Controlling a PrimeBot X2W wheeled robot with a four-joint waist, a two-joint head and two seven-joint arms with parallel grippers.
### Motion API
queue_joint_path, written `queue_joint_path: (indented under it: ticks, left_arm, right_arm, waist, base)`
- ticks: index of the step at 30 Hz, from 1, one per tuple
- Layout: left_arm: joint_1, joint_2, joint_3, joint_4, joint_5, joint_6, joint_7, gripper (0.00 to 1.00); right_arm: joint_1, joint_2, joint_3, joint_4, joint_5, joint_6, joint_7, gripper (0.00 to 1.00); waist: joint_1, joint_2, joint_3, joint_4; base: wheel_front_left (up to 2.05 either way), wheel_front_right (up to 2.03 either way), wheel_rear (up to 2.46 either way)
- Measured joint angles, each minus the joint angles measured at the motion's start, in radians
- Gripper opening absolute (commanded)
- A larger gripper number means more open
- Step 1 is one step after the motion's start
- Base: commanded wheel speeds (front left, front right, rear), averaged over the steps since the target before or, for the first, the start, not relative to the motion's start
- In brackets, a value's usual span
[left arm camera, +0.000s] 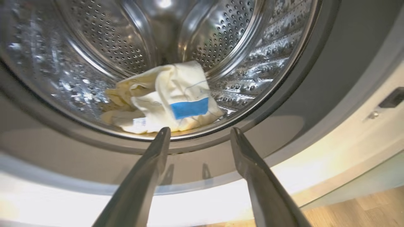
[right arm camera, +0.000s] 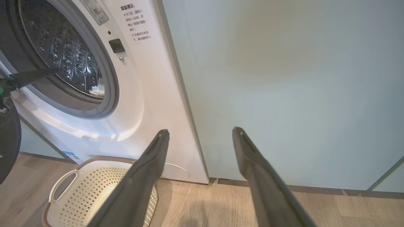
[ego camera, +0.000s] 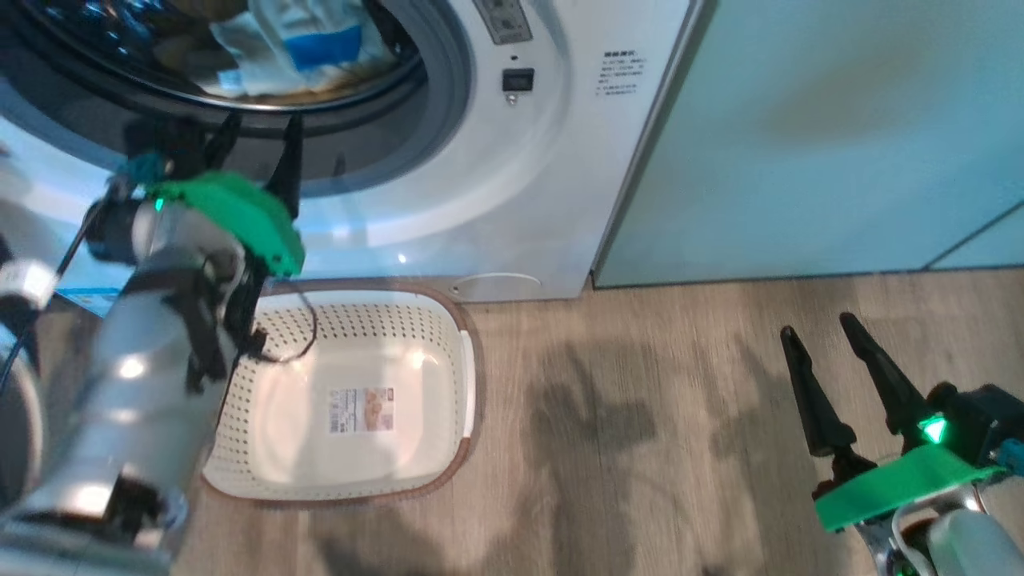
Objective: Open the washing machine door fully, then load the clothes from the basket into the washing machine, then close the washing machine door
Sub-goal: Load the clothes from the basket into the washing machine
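Wood-look floor (ego camera: 640, 416) is running under everything, and a pale green cabinet (ego camera: 840, 136) is standing just right of the washing machine (ego camera: 520, 200). The round opening is standing uncovered, so the washing machine door is judged swung aside. A dark curved edge (right arm camera: 8, 142) at the left of the right wrist view may be its rim, cannot tell.

The clothes (left arm camera: 167, 101) are lying bunched low at the front of the steel drum (left arm camera: 221, 37), cream with a blue patch facing out, just behind the grey gasket (left arm camera: 315, 94). They are sitting far enough inside the lip that the door should not pinch them, by my read.

The basket (ego camera: 376, 328) is sitting on the floor right against the washer's base, under the opening, probably so the lift from basket to drum is short. It is showing a bare bottom and a label sticker (ego camera: 362, 410), no cloth.

Left gripper (ego camera: 260, 132) is hovering at the lower rim of the opening, fingers (left arm camera: 151, 164) spread wide and pointing into the drum. It is gripping nothing and is apart from the cloth. Right gripper (ego camera: 818, 326) is hanging low over the floor well to the right, in front of the cabinet. Its fingers (right arm camera: 258, 170) are also wide apart and empty, parked out of the way.

Judgement: loading is looking done and only closing the door is remaining. That needs an arm reaching the door rim and swinging it without trapping the left arm in the opening.
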Motion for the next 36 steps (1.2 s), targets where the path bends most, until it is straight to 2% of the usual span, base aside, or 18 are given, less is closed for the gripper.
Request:
queue_joint_path:
  ticks: [4,15,26,36]
  left_arm:
    - [0.137,0.027,0.031,-0.117,-0.013,0.0,0.0,1.0]
    - [0.458,0.027,0.128,-0.388,-0.019,0.0,0.0,1.0]
    - [0.646,0.003,0.206,-0.528,-0.006,0.0,-0.001,1.0]
    - [0.755,-0.006,0.238,-0.58,-0.001,0.0,-0.001,1.0]
  right_arm:
    - [0.025,0.0,-0.008,0.0,0.0,0.0,0.0,1.0]
    - [0.084,0.0,-0.031,-0.002,0.0,0.0,0.0,1.0]
    - [0.148,0.0,-0.049,-0.002,-0.002,0.0,0.0,1.0]
    - [0.201,0.001,-0.066,0.002,-0.002,0.0,0.0,1.0]
  waist:
    - [0.0,0.0,-0.037,0.016]
    - [0.0,0.0,-0.125,0.049]
    - [0.0,0.0,-0.21,0.057]
    - [0.0001,0.0,-0.276,0.066]
  base:
    - [0.0,0.0,0.0]
    - [0.0,0.0,0.0]
    - [0.0,0.0,0.0]
    - [0.0,0.0,0.0]
